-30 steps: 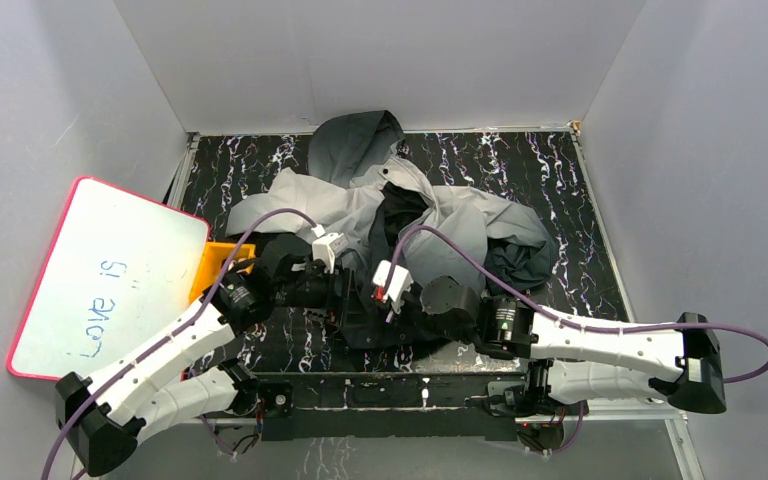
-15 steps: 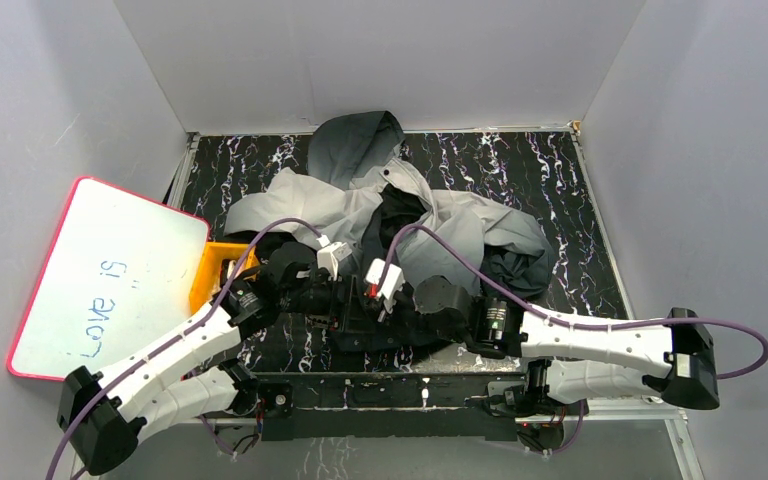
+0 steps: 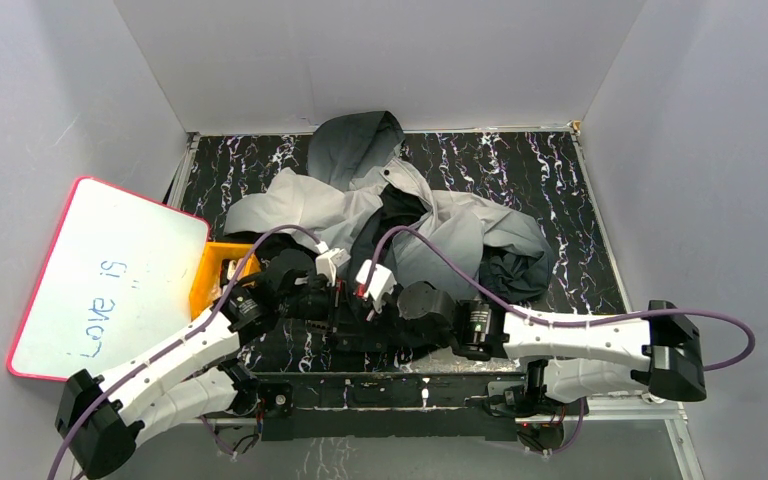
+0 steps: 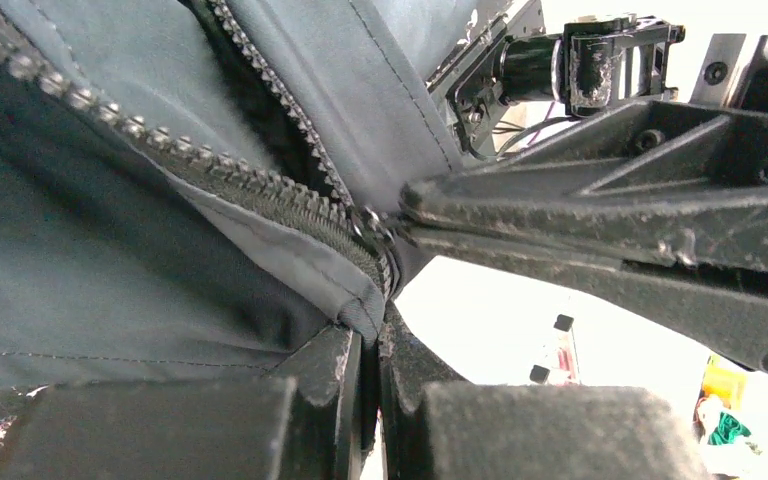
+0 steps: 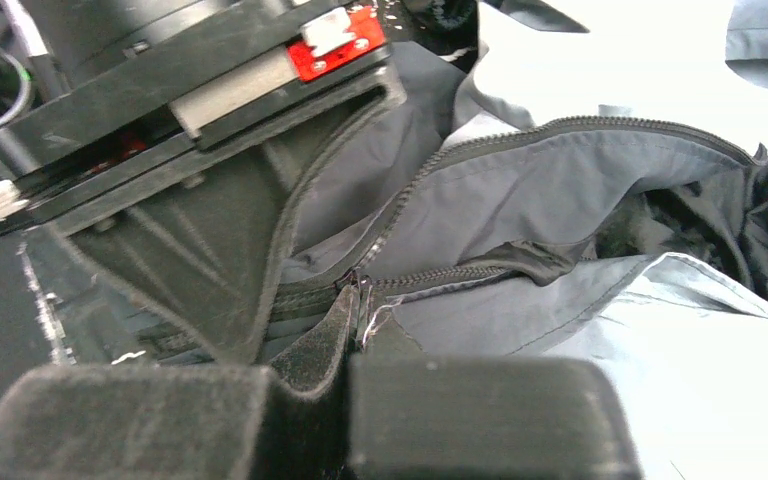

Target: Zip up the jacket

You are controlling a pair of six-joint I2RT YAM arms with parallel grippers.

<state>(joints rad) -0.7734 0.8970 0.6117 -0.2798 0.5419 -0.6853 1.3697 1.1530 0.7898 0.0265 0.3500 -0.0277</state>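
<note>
The grey jacket [image 3: 440, 225] lies crumpled on the black marbled table, its front open. Both grippers meet at its near hem. My left gripper [image 4: 368, 335] is shut on the bottom corner of the jacket [image 4: 110, 250], right below the zipper's lower end [image 4: 360, 245]. In that view the right gripper [image 4: 410, 215] reaches in from the right, pinching the zipper slider. In the right wrist view my right gripper [image 5: 360, 305] is shut on the zipper slider [image 5: 358, 282], and the two zipper tracks part above it. In the top view the left gripper [image 3: 346, 306] and right gripper [image 3: 372, 312] almost touch.
A white board with a pink rim [image 3: 110, 275] leans at the left, with an orange object [image 3: 215, 270] beside it. Grey walls close in the table [image 3: 520, 170] on three sides. Purple cables arc over both arms.
The left gripper has closed on the jacket's bottom corner. The right arm has shifted slightly left, stretching further across. The right gripper stayed shut.
</note>
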